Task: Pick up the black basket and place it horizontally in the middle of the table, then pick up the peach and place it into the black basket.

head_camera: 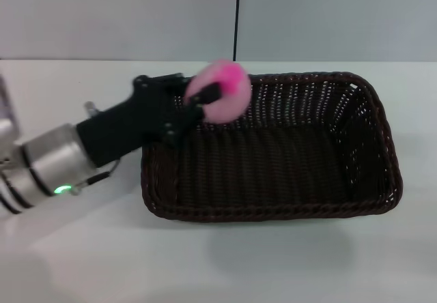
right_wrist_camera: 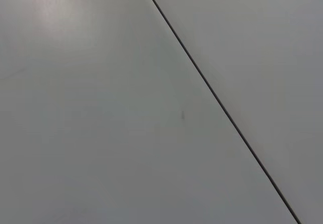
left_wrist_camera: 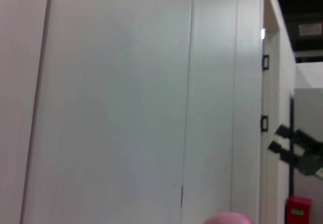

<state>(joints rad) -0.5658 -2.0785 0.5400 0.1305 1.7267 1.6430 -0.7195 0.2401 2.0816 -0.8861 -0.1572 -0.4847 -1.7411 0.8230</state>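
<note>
So from the head cam I've got the left gripper (head_camera: 208, 102) clamped on the peach (head_camera: 222, 90), one dark finger (head_camera: 205, 95) lying across the front of the fruit. It's held up in the air over the far left corner of the black basket (head_camera: 273, 146), right above the braided rim, not touching the weave as far as I can see. The basket itself sits longways across the middle of the table (head_camera: 218, 262), its long sides running parallel to the near edge, with bare white top showing all around it, more on the left than on the right. My left arm comes in from the left edge, low and slanting toward the far side, a little green light glowing on the silver wrist section. On the left wrist cam I only get a sliver of the peach (left_wrist_camera: 228, 218) poking in at the frame edge, the rest is wall panels, a doorway, and my open right gripper and a red box at the right edge. The right arm doesn't show in the head cam at all, and its wrist cam only shows plain panelling with a dark seam, so nothing to report about that claw from those two.
</note>
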